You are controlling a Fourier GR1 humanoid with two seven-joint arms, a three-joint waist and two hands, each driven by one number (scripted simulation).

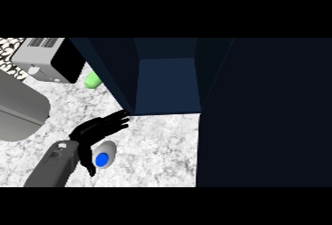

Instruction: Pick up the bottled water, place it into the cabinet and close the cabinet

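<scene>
**White bottle at an open robot hand, cabinet standing ready**

Grey fills the left edge, where a rounded basin (19, 110) is cut off by the frame, so its full shape cannot be made out. At 11 o'clock sits a grey and black appliance (45, 59), also partly cropped. Just to its right lies a small green object (92, 80), half tucked behind the cabinet's side and too hidden to name.

From 7 o'clock a grey forearm (52, 165) comes in over the speckled desk (156, 149). It ends in the left robot hand (97, 127), whose fingers stretch out fairly straight towards 2 o'clock, their tips near the cabinet's lower corner. They are not curled round anything. The bottled water (107, 150) is just beside the palm at 5 o'clock of the hand, its blue cap (102, 160) facing up, which suggests it is upright. Whether the thumb touches it is hard to tell, since dark parts of the hand overlap its left side.

Right of centre, the dark blue cabinet (165, 83) shows its inside, so it is ready to take the bottle. Its door (266, 114) appears as a broad dark panel that fills the right side and hides the desk behind it. By my reading the pick-up is not yet secured.

No right robot hand shows in the view.
</scene>
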